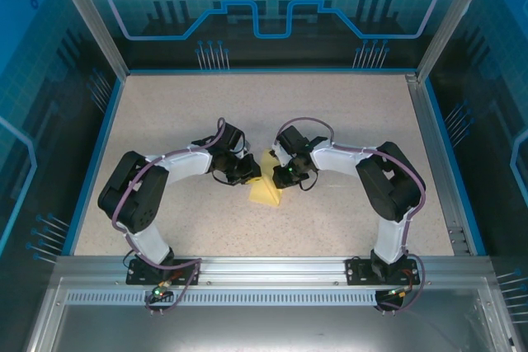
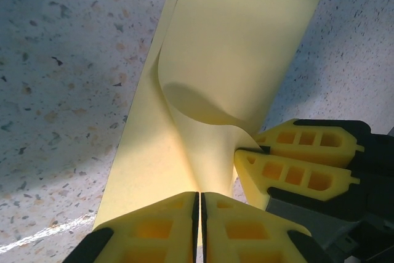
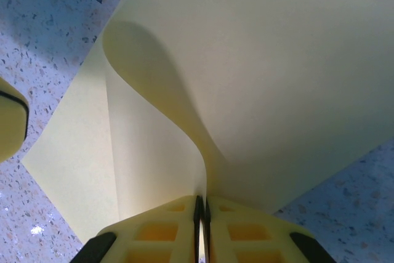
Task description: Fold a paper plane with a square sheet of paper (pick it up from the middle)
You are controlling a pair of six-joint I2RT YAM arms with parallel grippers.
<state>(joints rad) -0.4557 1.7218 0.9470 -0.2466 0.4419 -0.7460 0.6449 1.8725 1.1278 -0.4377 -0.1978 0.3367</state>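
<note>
Fingers of left gripper (image 2: pixel 199 207) pressed together, empty, close to square sheet of paper (image 2: pixel 234 41). Right gripper (image 3: pixel 201 214) clamped on same sheet. Count: one sheet, two grippers. Both arms bowed outward at elbows, wrists turned inward, grippers near each other at mid-table (image 1: pixel 165 121). Sheet curls between them. Bare tabletop all round, blue rim (image 1: pixel 92 154) well apart.

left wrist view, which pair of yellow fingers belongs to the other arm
The pair entering from the right, stacked one over the other: the right gripper, pinching the sheet of paper. The left gripper shows side by side at the bottom.
</note>
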